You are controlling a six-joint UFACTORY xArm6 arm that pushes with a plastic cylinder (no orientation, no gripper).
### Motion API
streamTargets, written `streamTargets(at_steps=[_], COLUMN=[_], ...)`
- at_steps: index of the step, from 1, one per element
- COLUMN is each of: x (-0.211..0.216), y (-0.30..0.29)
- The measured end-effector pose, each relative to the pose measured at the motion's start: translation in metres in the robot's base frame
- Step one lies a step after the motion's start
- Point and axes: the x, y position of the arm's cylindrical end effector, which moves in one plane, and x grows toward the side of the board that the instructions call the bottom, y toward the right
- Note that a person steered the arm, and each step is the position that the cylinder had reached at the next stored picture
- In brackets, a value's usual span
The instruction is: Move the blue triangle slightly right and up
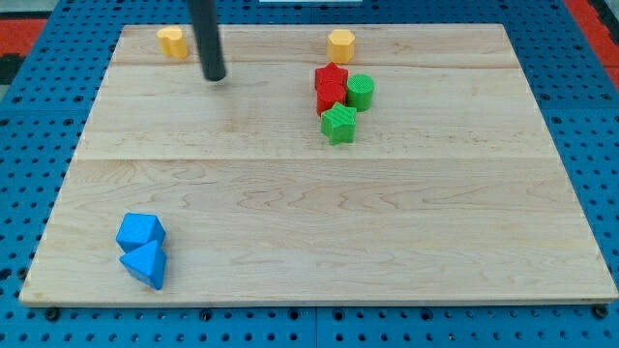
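Observation:
The blue triangle (145,264) lies near the board's bottom left corner. A second blue block (140,231), angular in shape, touches it from just above. My tip (214,75) is far from both, near the view's top left, standing on the wooden board (319,213). It touches no block.
A yellow block (172,41) sits at the top left, left of my tip. Another yellow block (340,45) sits at the top centre. Below it, two red blocks (330,87), a green cylinder (361,92) and a green block (338,124) form a cluster.

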Motion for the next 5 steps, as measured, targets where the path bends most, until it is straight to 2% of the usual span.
streamTargets(at_steps=[2,3,4,5], x=[0.048,0.094,0.116,0.207], y=[-0.103,-0.144,-0.153,-0.118])
